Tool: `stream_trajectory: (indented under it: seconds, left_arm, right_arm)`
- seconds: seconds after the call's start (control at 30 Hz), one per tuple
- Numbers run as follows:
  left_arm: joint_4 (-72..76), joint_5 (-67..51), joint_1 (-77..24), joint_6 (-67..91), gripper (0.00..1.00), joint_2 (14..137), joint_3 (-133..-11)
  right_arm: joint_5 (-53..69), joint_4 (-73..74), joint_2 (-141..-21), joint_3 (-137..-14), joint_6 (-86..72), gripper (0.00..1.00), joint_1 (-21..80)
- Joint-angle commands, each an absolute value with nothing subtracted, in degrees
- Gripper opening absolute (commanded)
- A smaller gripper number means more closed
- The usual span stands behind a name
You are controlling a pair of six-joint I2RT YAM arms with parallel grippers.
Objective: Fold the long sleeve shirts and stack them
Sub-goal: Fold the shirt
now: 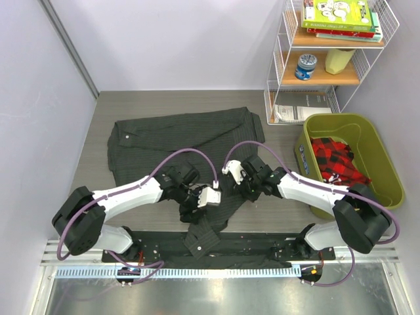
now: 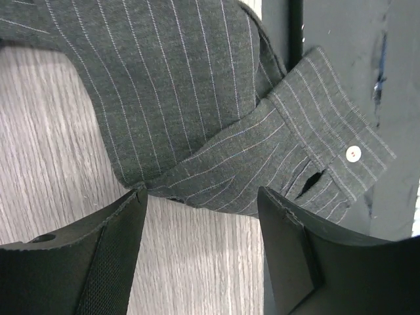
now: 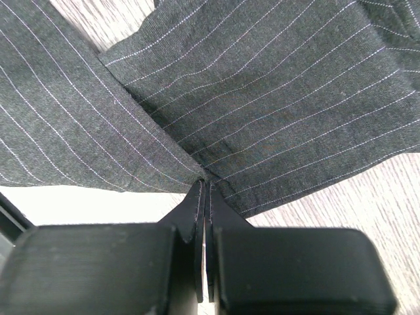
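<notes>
A dark pinstriped long sleeve shirt (image 1: 177, 141) lies spread across the middle of the grey wood-grain table (image 1: 92, 164), its body rumpled. One sleeve (image 1: 203, 230) trails towards the near edge. In the left wrist view that sleeve doubles over itself, and its cuff (image 2: 328, 154), closed by a pale button (image 2: 354, 153), rests on the dark strip along the table's edge.

The left gripper (image 2: 203, 197) hangs just over this folded sleeve with its fingers spread wide and nothing held between them. One fingertip (image 2: 134, 200) seems to brush the edge of the fold, though the angle makes contact hard to judge.

The right gripper (image 3: 205, 187) is clamped tight on the shirt. Its two fingers meet with only a thin seam between them, and they pinch the cloth where two striped layers cross. From above, both arms reach inward over the lower right part of the garment, close together but not touching.

At the right edge of the table sits an olive-green bin (image 1: 331, 119) holding a red plaid cloth (image 1: 335, 161). Behind it stands a white wire shelf (image 1: 281, 65) with books (image 1: 338, 16) stacked on its top tier.
</notes>
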State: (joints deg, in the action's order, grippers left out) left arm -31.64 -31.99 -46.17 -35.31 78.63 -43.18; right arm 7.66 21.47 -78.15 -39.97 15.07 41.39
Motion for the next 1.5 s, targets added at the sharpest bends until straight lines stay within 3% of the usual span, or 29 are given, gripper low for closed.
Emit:
stream_trajectory:
  seconds: [0.0,0.07,0.23,0.27,0.37,0.43,0.57,0.6,0.67,0.7,0.77,0.97,1.23,1.47]
  left_arm:
    - [-30.15,-28.04,-47.20,-37.88,0.70,78.74,-43.33]
    - [-30.50,-27.51,-47.46,-37.71,0.70,79.89,-44.38]
    - [-31.20,-25.05,-48.87,-36.22,0.55,84.46,-46.67]
    - [-30.68,-24.35,-49.04,-34.91,0.55,84.81,-47.28]
    - [-29.97,-23.82,-49.22,-33.32,0.70,85.69,-47.64]
    - [-30.58,-23.91,-49.39,-33.22,0.68,86.39,-48.08]
    - [-31.46,-23.38,-50.45,-33.14,0.42,87.45,-48.60]
    - [-31.38,-23.29,-50.45,-32.61,0.30,87.45,-48.78]
    - [-31.73,-23.99,-50.36,-32.87,0.20,86.58,-48.61]
    - [-31.64,-24.17,-50.45,-33.31,0.09,85.70,-48.34]
    - [-32.34,-24.87,-50.36,-33.75,0.00,81.94,-47.81]
    - [-37.44,-30.75,-49.92,-34.89,0.00,72.87,-49.39]
    - [-38.85,-32.08,-51.23,-31.91,0.00,71.64,-52.03]
    - [-39.11,-34.36,-61.86,-24.00,0.00,73.02,-64.15]
  right_arm:
    - [9.75,20.65,-78.31,-42.36,13.27,0.01,41.05]
    - [10.10,20.57,-78.49,-42.54,13.18,0.01,41.13]
    - [10.20,20.48,-78.92,-42.89,13.27,0.01,41.22]
    - [10.28,20.48,-78.93,-42.89,13.10,0.01,41.13]
    - [10.55,20.57,-78.66,-42.80,12.83,0.01,41.13]
    - [10.46,20.57,-78.66,-42.71,12.83,0.01,41.13]
    - [10.55,20.57,-78.49,-42.63,12.74,0.01,41.13]
    - [10.46,20.57,-78.49,-42.63,12.74,0.01,41.13]
    - [10.46,20.57,-78.40,-42.54,12.74,0.01,41.13]
    - [10.46,20.57,-78.31,-42.54,12.66,0.01,41.05]
    - [10.28,20.57,-78.31,-42.71,12.74,0.01,41.13]
    - [10.63,20.13,-78.22,-42.98,12.31,0.01,41.04]
    - [10.55,20.04,-78.49,-44.21,11.52,0.01,41.04]
    - [9.75,20.13,-79.71,-47.10,7.74,0.01,39.82]
